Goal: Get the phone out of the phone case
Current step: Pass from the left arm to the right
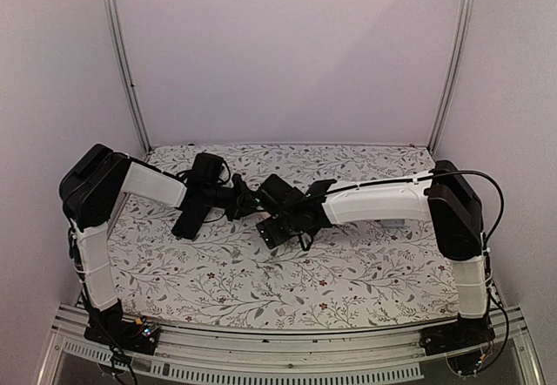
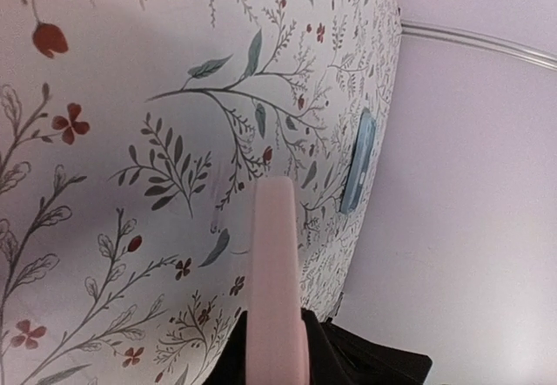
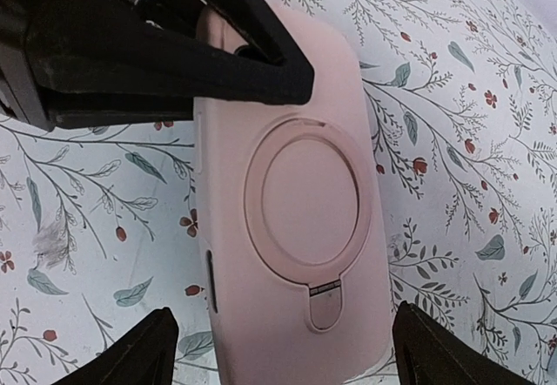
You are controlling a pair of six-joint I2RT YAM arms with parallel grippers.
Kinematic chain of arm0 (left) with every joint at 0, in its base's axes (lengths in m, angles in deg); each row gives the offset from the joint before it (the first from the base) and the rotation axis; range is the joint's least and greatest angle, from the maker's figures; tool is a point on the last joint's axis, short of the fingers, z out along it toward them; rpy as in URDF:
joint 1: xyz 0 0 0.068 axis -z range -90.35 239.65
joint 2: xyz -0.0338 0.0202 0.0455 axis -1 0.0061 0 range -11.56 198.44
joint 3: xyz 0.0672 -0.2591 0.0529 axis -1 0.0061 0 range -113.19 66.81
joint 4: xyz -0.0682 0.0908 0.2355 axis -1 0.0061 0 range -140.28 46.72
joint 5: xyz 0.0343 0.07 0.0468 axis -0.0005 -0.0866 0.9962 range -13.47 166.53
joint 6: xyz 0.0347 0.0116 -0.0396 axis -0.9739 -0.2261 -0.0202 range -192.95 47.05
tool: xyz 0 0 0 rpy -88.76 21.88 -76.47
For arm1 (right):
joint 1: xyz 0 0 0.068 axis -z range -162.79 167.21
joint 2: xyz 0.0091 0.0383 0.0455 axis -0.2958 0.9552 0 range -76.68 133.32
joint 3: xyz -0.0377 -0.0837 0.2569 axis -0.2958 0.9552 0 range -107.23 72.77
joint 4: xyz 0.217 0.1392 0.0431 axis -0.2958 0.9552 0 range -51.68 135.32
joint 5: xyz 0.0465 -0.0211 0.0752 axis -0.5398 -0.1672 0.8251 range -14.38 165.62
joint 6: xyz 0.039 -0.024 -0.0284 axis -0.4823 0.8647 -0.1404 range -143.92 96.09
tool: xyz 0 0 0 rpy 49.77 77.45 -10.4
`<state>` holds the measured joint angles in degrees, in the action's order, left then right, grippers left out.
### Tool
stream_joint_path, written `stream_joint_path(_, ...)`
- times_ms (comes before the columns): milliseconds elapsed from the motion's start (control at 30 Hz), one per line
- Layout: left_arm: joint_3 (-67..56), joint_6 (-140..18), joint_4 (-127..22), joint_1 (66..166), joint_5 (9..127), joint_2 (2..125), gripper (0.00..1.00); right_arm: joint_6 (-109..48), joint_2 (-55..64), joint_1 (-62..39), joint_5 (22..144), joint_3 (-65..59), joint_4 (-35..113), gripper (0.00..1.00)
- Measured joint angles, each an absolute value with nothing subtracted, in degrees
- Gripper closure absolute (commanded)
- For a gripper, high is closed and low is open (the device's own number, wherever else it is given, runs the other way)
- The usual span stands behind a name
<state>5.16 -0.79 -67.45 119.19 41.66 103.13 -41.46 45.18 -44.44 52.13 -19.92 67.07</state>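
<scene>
Slip risk: left gripper (image 2: 277,341) clamped on pink case (image 3: 296,219) at upper-left end only; right gripper (image 3: 291,350) jaws apart (straddling case at lower frame edge), closing off-centre could twist case loose

The table (image 1: 218,291) I work over is covered by a white cloth (image 3: 470,80) printed with grey-green sprigs and small red flowers. A thin blue-grey slab (image 2: 358,163) lies flat on the cloth, on my right half of the table, apart from everything else. A faint grey smudge (image 3: 54,244) marks the cloth among the sprigs. A slotted metal rail (image 1: 287,340) borders the near edge.
</scene>
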Motion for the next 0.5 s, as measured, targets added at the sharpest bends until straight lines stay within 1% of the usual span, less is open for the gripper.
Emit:
stream_joint_path(167, 5.16, -0.29, -67.08, 119.19, 42.27, 101.36, 1.00, -40.80, 47.37, -44.83, 48.98, -23.28, 69.48, 0.17)
stream_joint_path(367, 5.16, -0.24, -66.14, 119.28, 42.80, 100.40, 1.00, -40.10, 50.82, -44.94, 44.33, -29.10, 72.54, 0.28)
stream_joint_path(500, 5.43, -0.24, -65.68, 119.39, 43.06, 100.00, 1.00, -39.49, 52.22, -45.01, 42.08, -30.69, 74.04, 0.38)
